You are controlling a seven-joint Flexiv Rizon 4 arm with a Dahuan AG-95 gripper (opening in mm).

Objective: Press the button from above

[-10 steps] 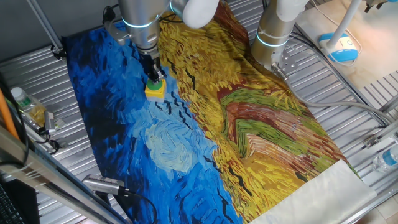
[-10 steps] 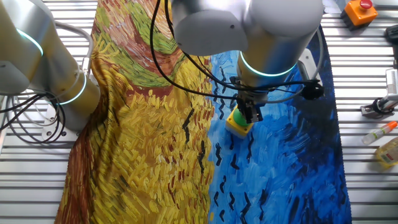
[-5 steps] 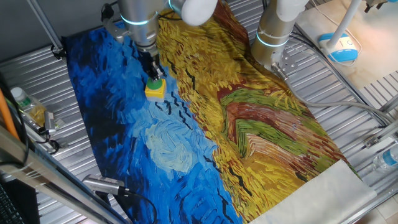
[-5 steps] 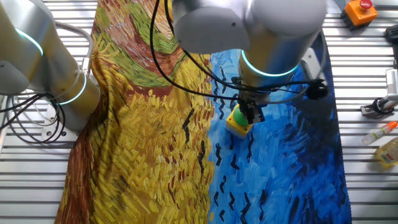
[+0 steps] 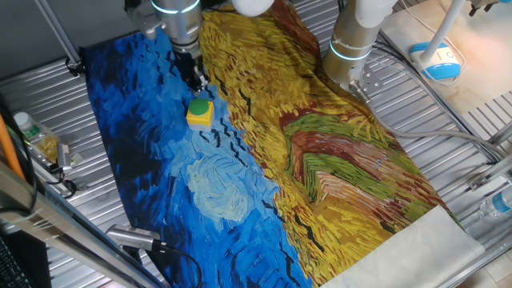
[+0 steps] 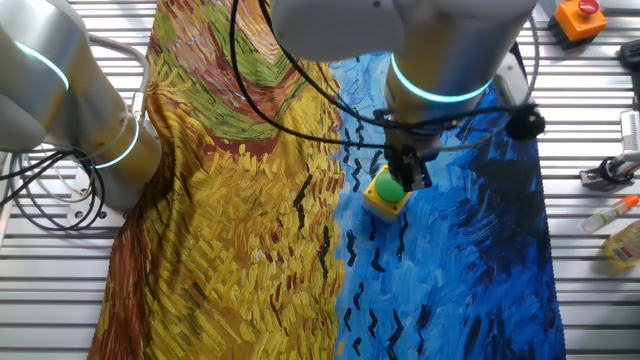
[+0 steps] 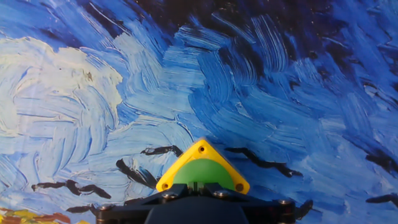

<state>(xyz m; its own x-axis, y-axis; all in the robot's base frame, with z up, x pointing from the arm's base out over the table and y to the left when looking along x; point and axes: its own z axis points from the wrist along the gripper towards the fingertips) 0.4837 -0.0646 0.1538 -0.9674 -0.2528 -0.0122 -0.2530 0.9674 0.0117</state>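
The button (image 5: pixel 200 113) is a small yellow box with a round green cap, standing on the blue part of the painted cloth; it also shows in the other fixed view (image 6: pixel 384 193) and at the bottom of the hand view (image 7: pixel 202 169). My gripper (image 5: pixel 197 82) hangs straight above the cap with a small gap of air under its tips, as the other fixed view (image 6: pixel 417 181) also shows. In the hand view the gripper (image 7: pixel 194 185) has its two dark fingertips pressed together, shut on nothing. They cover the near part of the green cap.
The painted cloth (image 5: pixel 320 160) covers most of the slatted metal table. A second arm's base (image 5: pixel 352 48) stands at the cloth's far edge. Small bottles (image 5: pixel 32 132) lie beside the cloth. An orange box with a red button (image 6: pixel 580 15) sits in a corner.
The gripper was down on the green cap a second ago. It has since lifted straight up off it. The button has stayed in place.
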